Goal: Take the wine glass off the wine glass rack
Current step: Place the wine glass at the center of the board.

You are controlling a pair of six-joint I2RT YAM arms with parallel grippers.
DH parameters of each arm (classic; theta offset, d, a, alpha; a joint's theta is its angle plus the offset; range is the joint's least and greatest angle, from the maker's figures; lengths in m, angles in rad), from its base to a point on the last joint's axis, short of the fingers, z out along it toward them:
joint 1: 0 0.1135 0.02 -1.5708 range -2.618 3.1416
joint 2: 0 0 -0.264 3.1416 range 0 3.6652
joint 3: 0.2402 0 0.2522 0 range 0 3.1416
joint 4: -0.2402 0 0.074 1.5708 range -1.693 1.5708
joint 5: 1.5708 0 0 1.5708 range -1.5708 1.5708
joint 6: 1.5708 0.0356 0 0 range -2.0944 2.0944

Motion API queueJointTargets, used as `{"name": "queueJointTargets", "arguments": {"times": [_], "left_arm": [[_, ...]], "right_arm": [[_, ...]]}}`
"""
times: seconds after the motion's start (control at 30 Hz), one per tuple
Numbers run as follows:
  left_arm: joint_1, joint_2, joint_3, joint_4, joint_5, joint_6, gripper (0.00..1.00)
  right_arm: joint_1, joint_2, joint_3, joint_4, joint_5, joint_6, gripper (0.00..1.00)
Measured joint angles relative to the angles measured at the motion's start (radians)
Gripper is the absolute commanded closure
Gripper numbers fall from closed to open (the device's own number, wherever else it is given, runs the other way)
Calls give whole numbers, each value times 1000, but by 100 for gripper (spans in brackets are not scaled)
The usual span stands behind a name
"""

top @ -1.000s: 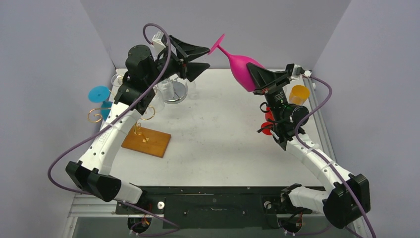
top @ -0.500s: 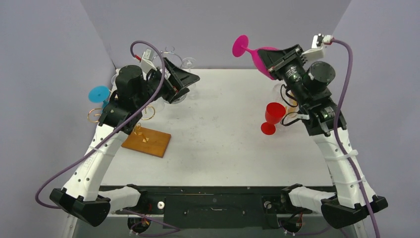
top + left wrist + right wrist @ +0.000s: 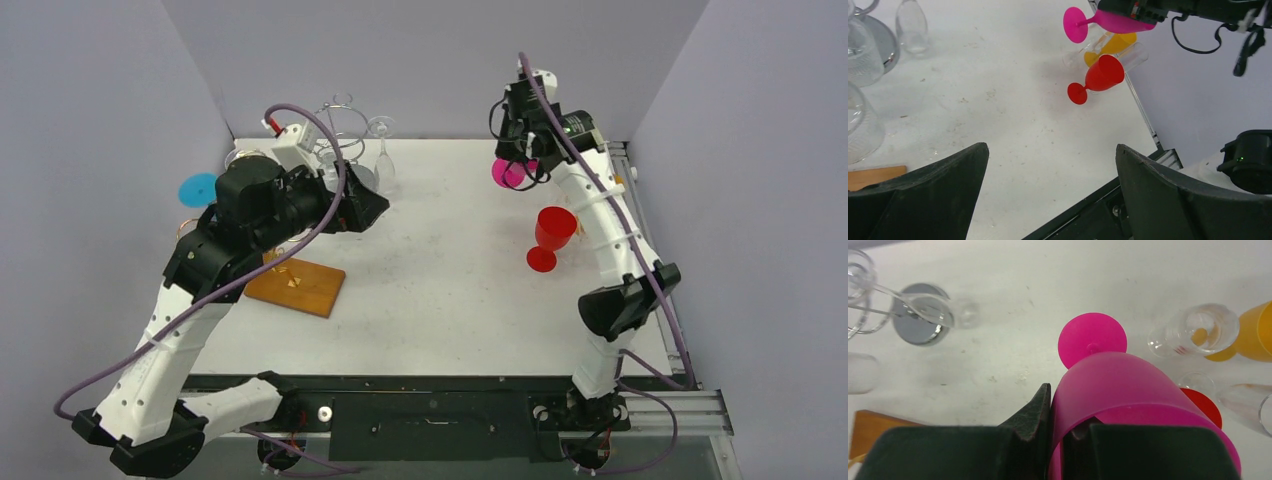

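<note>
The pink wine glass [image 3: 510, 172] hangs in the air over the far right of the table, foot downward. My right gripper [image 3: 1060, 410] is shut on the rim of the pink wine glass [image 3: 1118, 385], one finger outside the bowl and one inside. The left wrist view shows the pink wine glass [image 3: 1075, 24] at its top, above the table. The wine glass rack [image 3: 297, 285], gold wire on a wooden base, stands at the left with a blue glass [image 3: 198, 188] hanging on it. My left gripper [image 3: 365, 210] is near it, and the gripper [image 3: 1050, 146] is open wide and holds nothing.
A red glass [image 3: 550, 235] stands below the pink one, with an orange cup [image 3: 1255, 332] and clear glasses [image 3: 1198, 330] beside it at the right edge. A chrome stand [image 3: 350, 175] and clear glasses [image 3: 381, 150] occupy the far left.
My right arm swung down with the pink glass, turning its foot toward the table. My left gripper opened wide and drew back to the left, away from the glass.
</note>
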Motion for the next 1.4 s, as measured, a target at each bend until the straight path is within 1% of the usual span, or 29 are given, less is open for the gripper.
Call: {"name": "queueJointTargets", "arguments": {"times": [0.17, 0.33, 0.53, 0.93, 1.3, 1.4], "left_arm": [[-1, -75, -12, -25, -36, 60, 4], [-5, -121, -24, -29, -65, 90, 4], [-5, -140, -48, -32, -83, 102, 4], [-5, -128, -65, -35, -88, 119, 4], [-5, -124, -66, -35, -99, 121, 4], [-5, -124, -66, -35, -107, 121, 4]], "right_arm": [[16, 138, 47, -82, 51, -53, 100], [15, 223, 55, -99, 58, -81, 100], [0, 312, 64, -99, 43, -102, 100], [-50, 363, -3, -61, -8, -121, 100], [-56, 394, -85, 12, -34, -122, 100], [-57, 409, -102, 27, -41, -122, 97]]}}
